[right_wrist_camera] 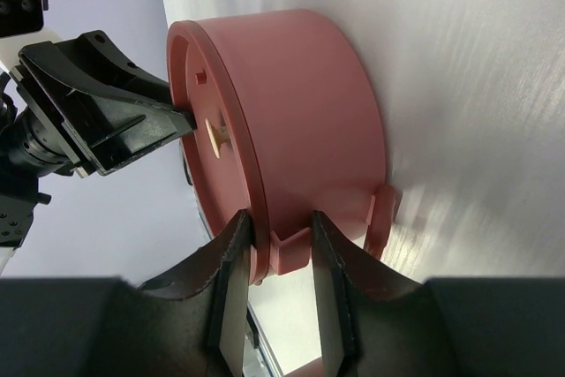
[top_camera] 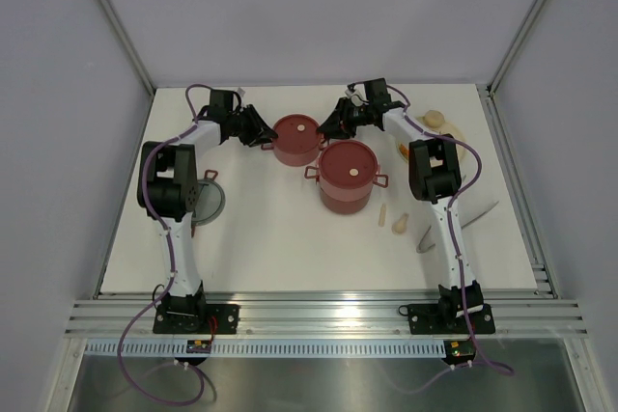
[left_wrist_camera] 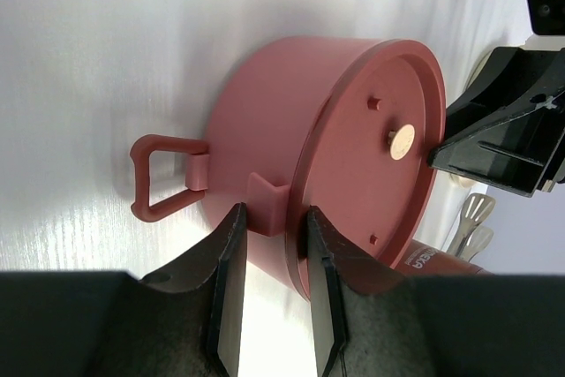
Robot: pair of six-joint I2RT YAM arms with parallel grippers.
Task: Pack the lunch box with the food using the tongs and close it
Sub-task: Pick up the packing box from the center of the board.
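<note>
The back bowl of the lunch box (top_camera: 297, 139) is dark red, carries a disc lid and stands on the table between both grippers. My left gripper (left_wrist_camera: 274, 214) is shut over its lid rim and left side tab. From the opposite side, my right gripper (right_wrist_camera: 279, 222) is shut over the lid rim and the right tab. A taller lidded stack of the lunch box (top_camera: 349, 176) stands just in front. The tongs (top_camera: 465, 222) lie on the table at the right, held by nothing. Beige pieces of food (top_camera: 398, 225) lie beside them.
A cream plate (top_camera: 465, 134) with a beige piece (top_camera: 435, 120) sits at the back right. A grey lid (top_camera: 214, 202) lies by the left arm. The gripped bowl's loop handle (left_wrist_camera: 159, 178) sticks out to the side.
</note>
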